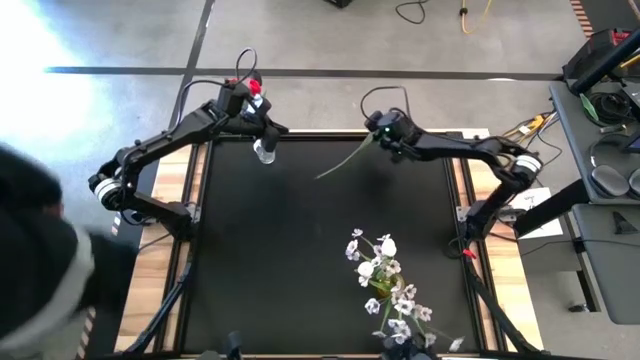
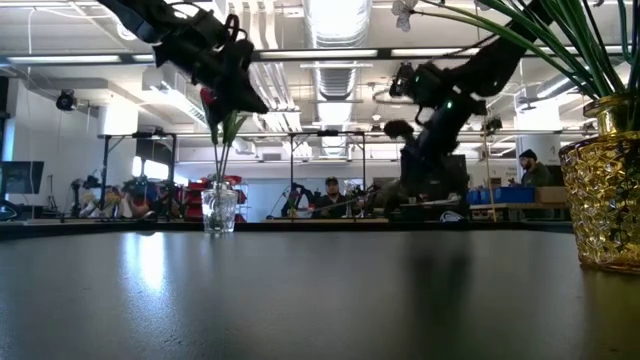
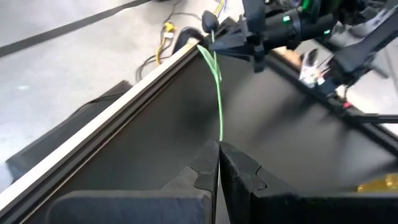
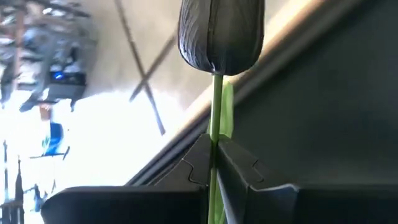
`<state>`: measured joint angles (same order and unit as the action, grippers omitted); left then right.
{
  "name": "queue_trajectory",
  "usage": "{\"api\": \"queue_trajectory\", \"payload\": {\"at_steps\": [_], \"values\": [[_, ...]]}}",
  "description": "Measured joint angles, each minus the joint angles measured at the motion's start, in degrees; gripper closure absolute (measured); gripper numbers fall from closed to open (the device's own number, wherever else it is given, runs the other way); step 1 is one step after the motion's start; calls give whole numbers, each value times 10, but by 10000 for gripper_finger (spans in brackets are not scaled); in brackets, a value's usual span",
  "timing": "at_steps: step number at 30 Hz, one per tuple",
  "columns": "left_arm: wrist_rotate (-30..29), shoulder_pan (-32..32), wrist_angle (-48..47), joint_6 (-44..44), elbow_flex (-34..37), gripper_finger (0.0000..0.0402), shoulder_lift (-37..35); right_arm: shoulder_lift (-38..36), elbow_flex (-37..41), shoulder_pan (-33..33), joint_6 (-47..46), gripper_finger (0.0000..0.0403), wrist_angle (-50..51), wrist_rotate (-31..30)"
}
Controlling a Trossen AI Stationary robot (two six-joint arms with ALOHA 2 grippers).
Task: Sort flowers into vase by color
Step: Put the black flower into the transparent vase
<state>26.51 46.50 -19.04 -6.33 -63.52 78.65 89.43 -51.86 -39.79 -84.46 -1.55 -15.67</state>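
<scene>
No legible text, label, brand, number or sign appears in any of the four views. The surfaces in view carry no readable marking, and background items in the room in the low view are too small and blurred to yield any characters.
</scene>
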Motion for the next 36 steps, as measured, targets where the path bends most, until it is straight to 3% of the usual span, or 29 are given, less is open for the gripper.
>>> {"api": "queue_trajectory", "payload": {"at_steps": [7, 13, 19, 27, 36], "values": [[61, 0, 2, -23, -41, 402, 0, -115, 0, 0, 164, 390, -5, -24], [73, 0, 3, -36, -70, 402, -17, -221, -4, 0, 317, 390, -9, -24], [73, 0, 1, -32, -59, 402, -55, -276, -50, 2, 486, 390, -14, 57], [71, 0, 7, -8, 2, 402, -144, -203, -167, 41, 635, 390, -51, 183], [42, 5, 61, -23, 82, 402, -264, -14, -346, 127, 739, 390, -108, 169]]}}
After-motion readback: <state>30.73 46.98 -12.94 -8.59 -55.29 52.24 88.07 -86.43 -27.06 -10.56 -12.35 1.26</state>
